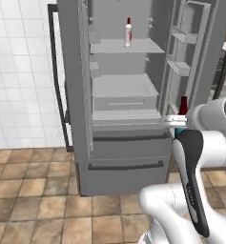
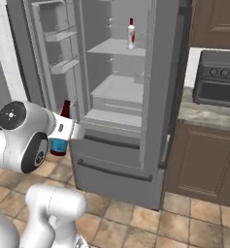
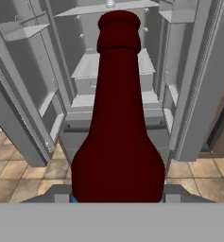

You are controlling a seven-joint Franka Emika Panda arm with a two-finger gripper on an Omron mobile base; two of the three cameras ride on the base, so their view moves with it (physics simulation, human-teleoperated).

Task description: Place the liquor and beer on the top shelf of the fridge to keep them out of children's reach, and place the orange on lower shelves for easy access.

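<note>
The grey fridge (image 1: 72, 71) stands with both doors open. On its top shelf (image 1: 148, 46) the liquor (image 1: 128, 32) stands upright, a white bottle with a red cap, also seen in the right base view (image 2: 131, 33). My gripper (image 1: 180, 125) is shut on the beer (image 1: 183, 106), a dark maroon bottle held upright in front of the fridge at about the height of the lower shelves (image 1: 124, 114). In the hand view the beer (image 3: 117, 118) rises between my fingers and hides much of the fridge interior. The orange is out of view.
A grey bin (image 1: 126, 97) sits below the top shelf, with two drawer fronts (image 1: 126, 164) under it. The open doors carry door bins (image 1: 186, 33). A dark toaster oven (image 2: 218, 80) stands on the counter (image 2: 204, 115) right of the fridge, above brown cabinets.
</note>
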